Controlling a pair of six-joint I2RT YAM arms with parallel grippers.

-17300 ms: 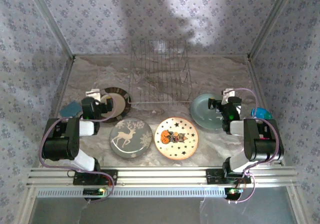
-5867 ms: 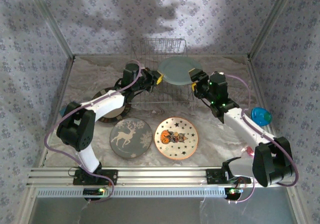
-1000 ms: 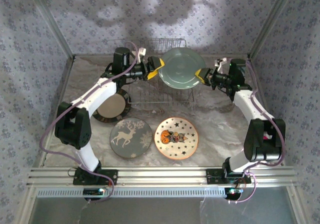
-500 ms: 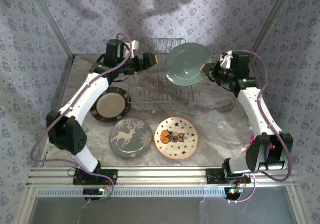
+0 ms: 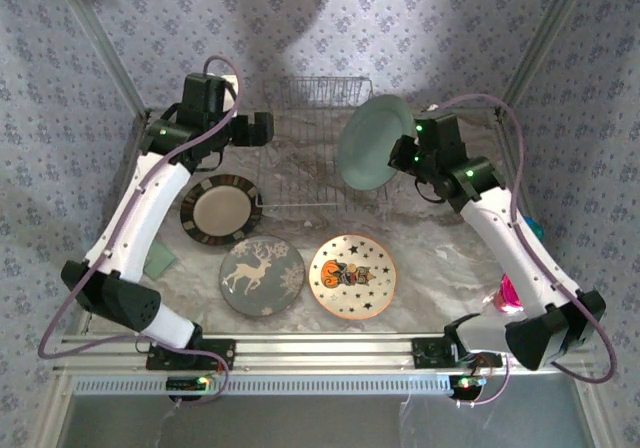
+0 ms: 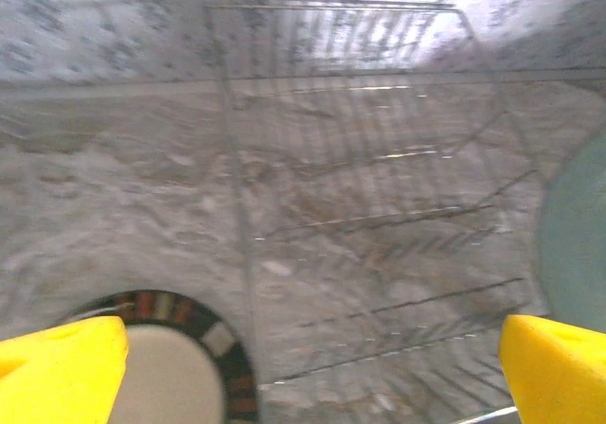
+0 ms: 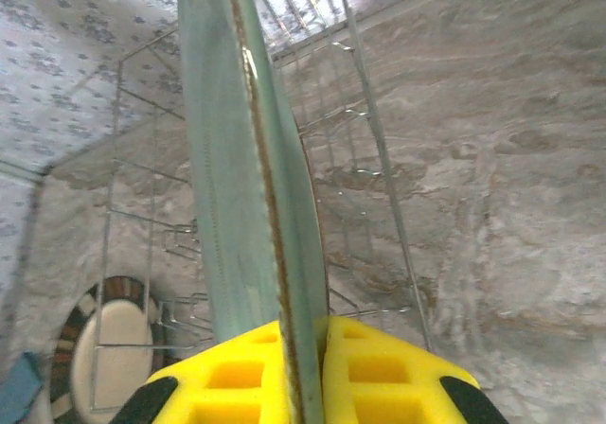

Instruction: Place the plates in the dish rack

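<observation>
Your right gripper [image 7: 301, 348] pinches the teal plate [image 7: 237, 159] by its rim, rack [image 5: 310, 153] just below, while your left gripper [image 6: 308, 367] hangs spread wide; tilted, the plate could slip and clip the rack.

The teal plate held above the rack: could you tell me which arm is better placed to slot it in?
Right. The right gripper is shut on the teal plate, held on edge over the dish rack's right side. The left gripper hangs open and empty beside the rack's left side.
</observation>
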